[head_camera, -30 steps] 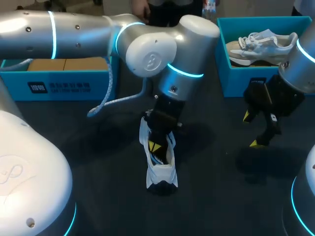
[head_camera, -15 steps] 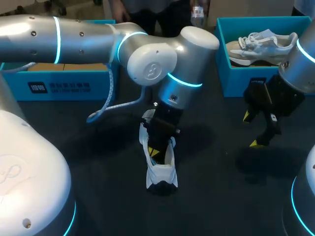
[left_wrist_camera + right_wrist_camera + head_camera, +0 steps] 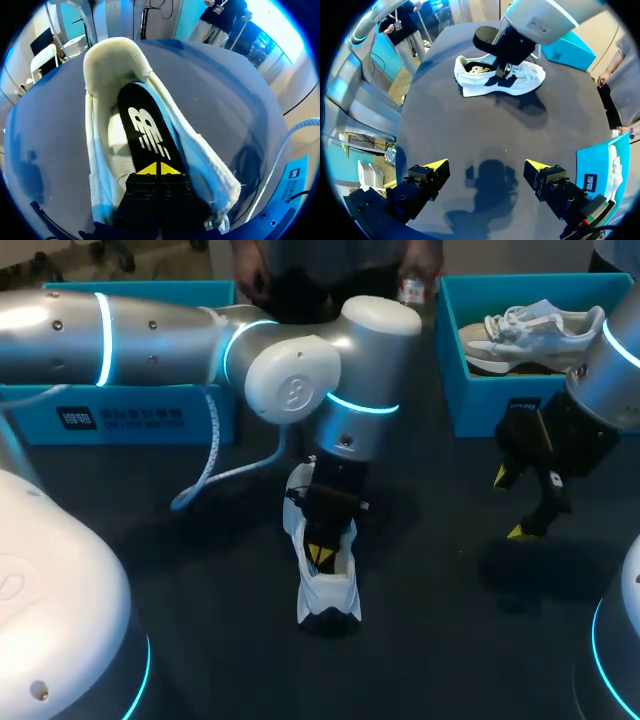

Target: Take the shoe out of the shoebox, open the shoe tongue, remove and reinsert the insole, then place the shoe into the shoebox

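Observation:
A white shoe (image 3: 326,590) lies on the dark table at its middle, heel toward me. My left gripper (image 3: 320,553) reaches down into its opening. In the left wrist view that gripper (image 3: 159,169) is shut, its yellow tips pressed together on the black insole (image 3: 145,122), which sits askew inside the shoe (image 3: 114,62). My right gripper (image 3: 511,504) hangs open over bare table to the right, holding nothing. Seen from the right wrist, the right gripper (image 3: 487,167) stands well apart from the shoe (image 3: 522,80).
A blue shoebox (image 3: 478,412) at the back right holds a second white shoe (image 3: 535,332). Another blue box (image 3: 120,418) stands at the back left. A white cable (image 3: 212,455) hangs from my left arm above the table.
My left gripper has moved a little deeper into the shoe, still shut inside it, and the left arm's elbow shifted slightly left. The right arm kept still.

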`<state>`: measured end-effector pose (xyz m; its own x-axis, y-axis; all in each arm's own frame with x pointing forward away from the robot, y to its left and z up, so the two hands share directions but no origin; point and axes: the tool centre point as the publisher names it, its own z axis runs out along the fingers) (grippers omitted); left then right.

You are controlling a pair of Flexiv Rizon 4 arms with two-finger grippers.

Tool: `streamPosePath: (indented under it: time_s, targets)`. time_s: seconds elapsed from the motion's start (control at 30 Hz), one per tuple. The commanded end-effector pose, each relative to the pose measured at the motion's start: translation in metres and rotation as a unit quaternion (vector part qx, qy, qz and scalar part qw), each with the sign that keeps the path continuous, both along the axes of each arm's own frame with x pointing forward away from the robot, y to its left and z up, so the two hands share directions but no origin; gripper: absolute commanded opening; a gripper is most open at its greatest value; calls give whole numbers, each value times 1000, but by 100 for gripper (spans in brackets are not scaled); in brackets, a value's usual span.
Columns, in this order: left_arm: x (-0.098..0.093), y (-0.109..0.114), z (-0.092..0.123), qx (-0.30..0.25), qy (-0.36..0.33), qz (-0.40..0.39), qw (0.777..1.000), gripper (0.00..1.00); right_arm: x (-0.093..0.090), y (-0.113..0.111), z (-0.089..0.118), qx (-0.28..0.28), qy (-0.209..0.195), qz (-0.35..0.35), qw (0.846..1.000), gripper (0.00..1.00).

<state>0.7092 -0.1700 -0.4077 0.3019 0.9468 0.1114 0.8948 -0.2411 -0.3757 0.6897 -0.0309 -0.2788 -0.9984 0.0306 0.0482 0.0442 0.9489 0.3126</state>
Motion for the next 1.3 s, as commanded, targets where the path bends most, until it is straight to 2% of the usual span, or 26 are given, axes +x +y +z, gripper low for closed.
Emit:
streamPosePath:
  time_s: [0.03,0.23,0.33,0.67,0.8,1.1,1.3]
  targets:
    - [-8,10,22,-4,-22,-7,1000,0,0,1,-1,-1,-1,0,1000,100]
    - [-17,12,36,13,-44,-14,999,0,0,1,-1,-1,-1,0,1000,100]
    - [-19,13,27,29,-48,-3,998,0,0,1,-1,-1,-1,0,1000,100]
    - [-28,16,-8,34,-64,31,997,0,0,1,-1,-1,-1,0,1000,100]
    - [-26,16,-13,28,-73,54,995,0,0,1,-1,-1,-1,0,1000,100]
    - [-35,15,26,13,-73,52,996,0,0,1,-1,-1,-1,0,1000,100]
    - [-45,16,34,4,-73,63,995,0,0,1,-1,-1,-1,0,1000,100]
